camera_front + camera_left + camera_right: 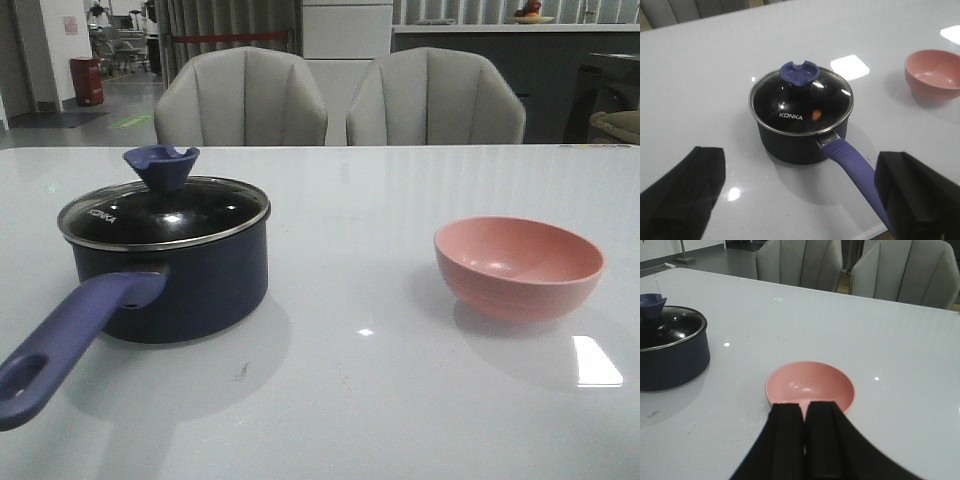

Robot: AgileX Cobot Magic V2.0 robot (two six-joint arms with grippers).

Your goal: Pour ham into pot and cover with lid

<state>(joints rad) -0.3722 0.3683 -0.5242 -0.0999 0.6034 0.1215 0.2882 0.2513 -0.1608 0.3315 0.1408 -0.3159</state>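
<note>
The dark navy pot stands on the left of the table, its blue-purple handle pointing toward the front edge. The glass lid with its blue knob sits closed on the pot. Through the lid one orange ham slice shows inside. My left gripper hangs wide open, back from the pot and holding nothing; the handle runs behind one finger. My right gripper is shut and empty, well back from the pink bowl. Neither gripper appears in the front view.
The pink bowl stands empty on the right of the table. Two grey chairs stand behind the far edge. The white glossy table stretches between pot and bowl.
</note>
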